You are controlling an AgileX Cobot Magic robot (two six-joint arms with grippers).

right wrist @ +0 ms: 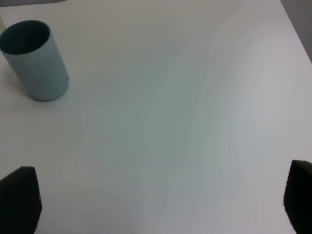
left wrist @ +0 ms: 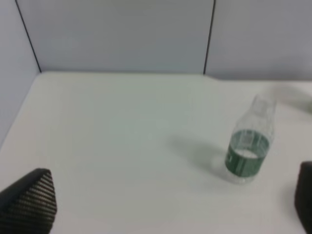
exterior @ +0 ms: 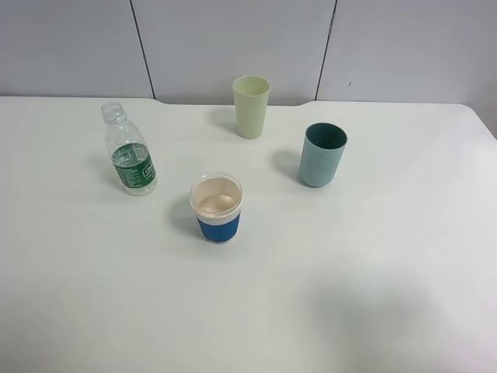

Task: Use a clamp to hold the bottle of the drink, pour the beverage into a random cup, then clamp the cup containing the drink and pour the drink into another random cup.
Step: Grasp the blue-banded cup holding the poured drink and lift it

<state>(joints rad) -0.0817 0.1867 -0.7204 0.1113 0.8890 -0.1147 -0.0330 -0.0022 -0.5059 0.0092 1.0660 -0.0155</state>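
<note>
Four things on table: all upright, well apart.
Bottle: left side, uncapped, nothing touching it.
Blue cup: front centre, nearest the bottle.
Green cup: at the back.
Teal cup: right side.
Left gripper: I see it spread wide, empty — bottle ahead.
Right gripper: spread wide, empty — teal cup ahead.

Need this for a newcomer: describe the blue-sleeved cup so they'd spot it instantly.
On the white table, find the green-labelled bottle at left. The cup stands right of it, nearer the front. Only it is short, with a blue sleeve and peach inside.
</note>
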